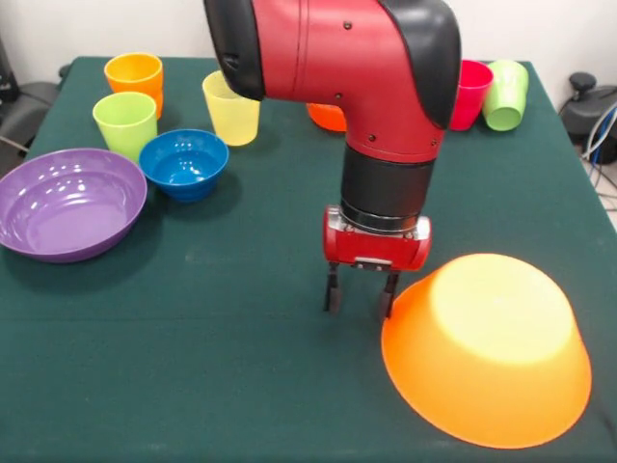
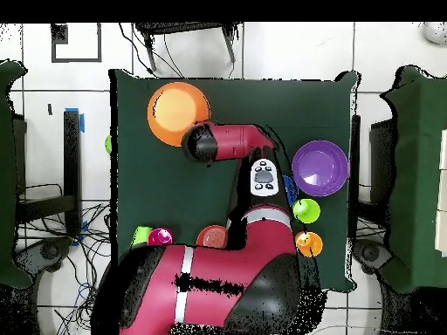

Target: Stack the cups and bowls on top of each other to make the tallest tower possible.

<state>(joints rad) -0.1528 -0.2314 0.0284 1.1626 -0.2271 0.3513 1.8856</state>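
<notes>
A: Pincer [image 1: 361,292] status?

B: Fingers apart, nothing between them. It hangs low over the green table [image 1: 241,367], tips just left of the big orange bowl [image 1: 487,349]. Can't tell whether they touch the cloth.

A: That bowl?

B: Upside down, tipped on its rim at the near right. In the overhead view it sits at the top left, partly under the arm [image 2: 231,144].

A: The rest?

B: Purple bowl [image 1: 67,203] at the left edge, upright. Blue bowl [image 1: 184,164] just right of it. Behind them, the orange cup [image 1: 135,79], lime cup [image 1: 125,123] and yellow cup [image 1: 232,108], all upright and apart. Far right: red cup [image 1: 470,94] upright and green cup [image 1: 506,94] lying on its side. A red-orange bowl [image 1: 326,117] is mostly hidden behind the arm.

A: Tower?

B: Nothing stacked.

A: Any labels?

B: No readable writing on the cups, bowls or arm.
</notes>
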